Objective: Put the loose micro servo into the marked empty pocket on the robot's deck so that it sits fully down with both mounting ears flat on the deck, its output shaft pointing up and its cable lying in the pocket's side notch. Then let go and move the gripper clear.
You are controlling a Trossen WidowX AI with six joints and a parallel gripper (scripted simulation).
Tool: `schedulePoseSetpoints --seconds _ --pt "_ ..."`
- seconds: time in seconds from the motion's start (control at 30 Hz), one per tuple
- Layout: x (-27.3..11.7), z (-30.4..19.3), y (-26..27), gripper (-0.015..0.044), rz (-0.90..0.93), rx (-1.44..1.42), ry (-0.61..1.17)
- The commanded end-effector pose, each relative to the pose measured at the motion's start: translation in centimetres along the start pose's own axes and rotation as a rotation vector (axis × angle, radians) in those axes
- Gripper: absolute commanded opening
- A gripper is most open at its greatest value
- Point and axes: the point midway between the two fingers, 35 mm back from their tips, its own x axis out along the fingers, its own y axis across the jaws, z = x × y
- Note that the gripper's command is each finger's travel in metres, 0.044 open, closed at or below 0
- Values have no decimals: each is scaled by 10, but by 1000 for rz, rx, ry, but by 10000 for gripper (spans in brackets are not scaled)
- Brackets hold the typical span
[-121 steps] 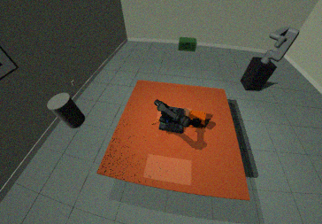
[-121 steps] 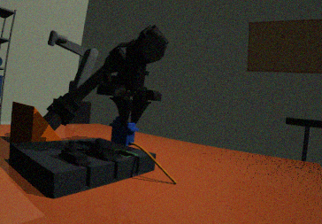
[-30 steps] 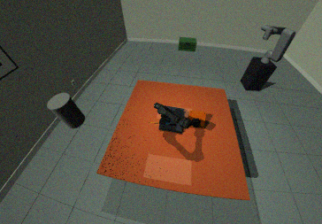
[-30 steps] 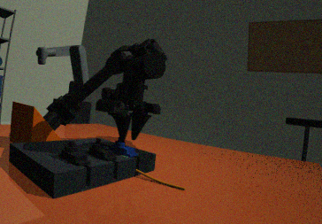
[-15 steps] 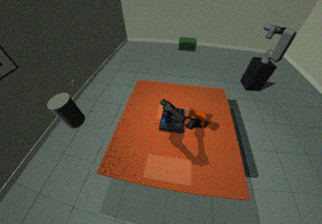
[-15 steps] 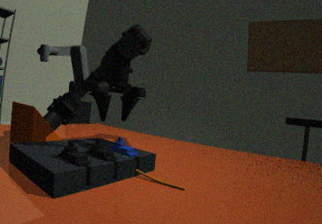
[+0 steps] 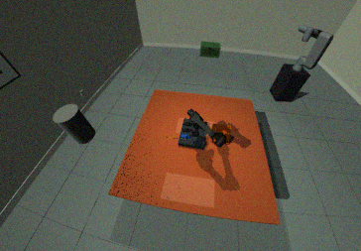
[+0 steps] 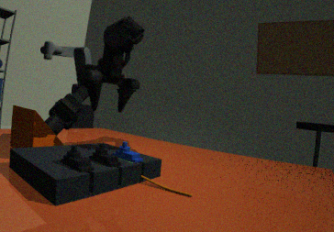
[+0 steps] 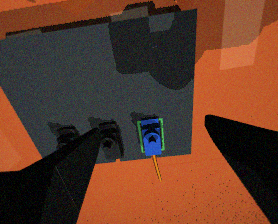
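Observation:
The blue micro servo (image 7: 184, 136) (image 8: 128, 155) (image 9: 152, 145) sits in the green-outlined pocket (image 9: 163, 135) at the edge of the dark deck (image 8: 32, 177) (image 9: 50, 75). Its shaft points up, and its ears look level and down on the deck; a tiny gap under them could not be told. Its orange cable (image 8: 167, 188) (image 9: 157, 170) leaves over the deck's edge on the notch side; the notch itself is hidden. My gripper (image 8: 107, 110) is open and empty, well above the deck, with its fingers wide to either side of the servo in the wrist view.
Two dark servos (image 8: 77, 159) (image 8: 105, 155) sit in the deck in a row beside the blue one. An orange block (image 8: 23, 127) stands behind the deck, near my arm's base. The deck rests on an orange mat (image 7: 149, 160). A grey cylinder (image 7: 74, 124) stands off the mat.

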Motion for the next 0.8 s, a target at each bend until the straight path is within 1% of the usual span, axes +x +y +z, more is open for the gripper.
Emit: schedulePoseSetpoints --seconds 0.0,0.1,0.77 --pt "-23 -2 0 440 57 -7 74" --pt "-34 -3 0 440 84 -6 110" --pt "-34 -3 0 440 84 -6 110"
